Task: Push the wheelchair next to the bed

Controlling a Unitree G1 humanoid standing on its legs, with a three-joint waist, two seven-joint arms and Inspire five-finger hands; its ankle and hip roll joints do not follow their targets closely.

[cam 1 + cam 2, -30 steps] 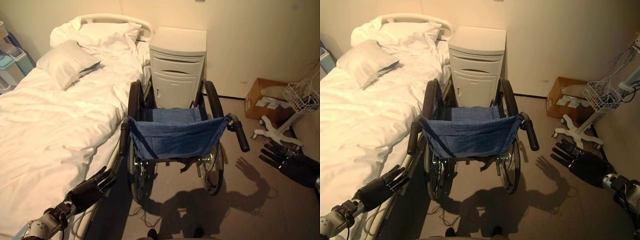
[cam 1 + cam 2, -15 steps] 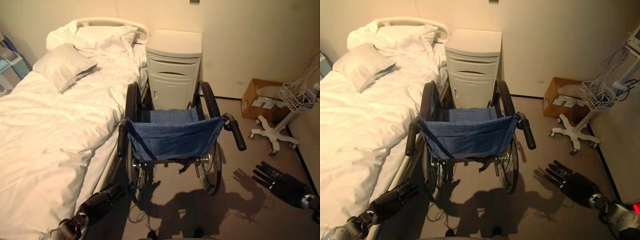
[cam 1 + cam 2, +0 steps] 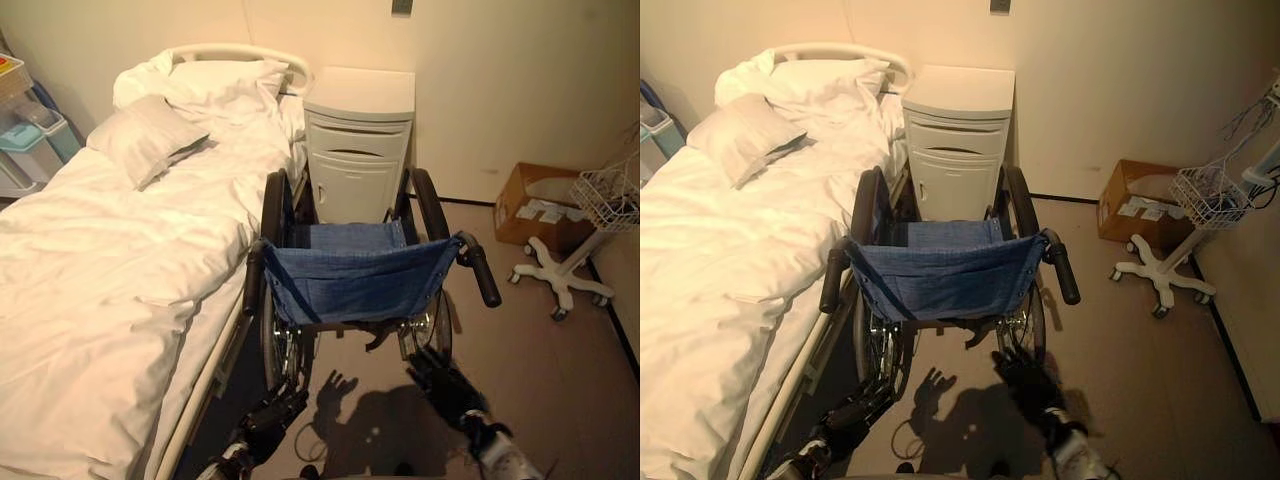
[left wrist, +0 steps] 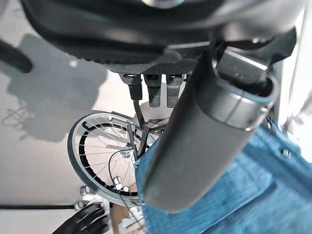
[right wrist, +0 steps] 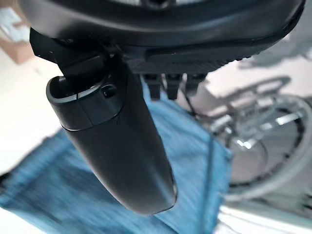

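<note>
Blue fabric wheelchair: the black-framed wheelchair with a blue denim sling back (image 3: pixel 352 280) is seen at the centre of the frame, its left wheel just beside the mattress edge and its front close to the cabinet.
Bed: the bed with rumpled white sheets and grey pillow (image 3: pixel 110 260) occupies the left half of the frame, from upper left to lower left.
Cabinet: a white bedside cabinet with a drawer (image 3: pixel 358 140) stands against the wall at upper centre, directly ahead of the wheelchair.
Left hand: the dark left hand (image 3: pixel 270 418) is seen low at lower centre-left, under the left push handle (image 3: pixel 252 280), with fingers relaxed and straight and nothing held.
Right hand: the dark right hand (image 3: pixel 442 378) is seen at lower centre-right, below the right push handle (image 3: pixel 482 275), fingers loosely extended and nothing grasped.
Change: a second ago the hands were spread wide at the lower left and right edges; both have since been drawn inward and downward toward the bottom centre, while the wheelchair has been left in the same spot relative to bed and cabinet.
Meaning: the chair is judged to be already parked alongside the bed, and the arms appear to be lowered in release, so the task looks essentially finished.
Surroundings: a brown cardboard box (image 3: pixel 540 205) and a white wheeled stand with a wire basket (image 3: pixel 575 270) are seen at the right.
</note>
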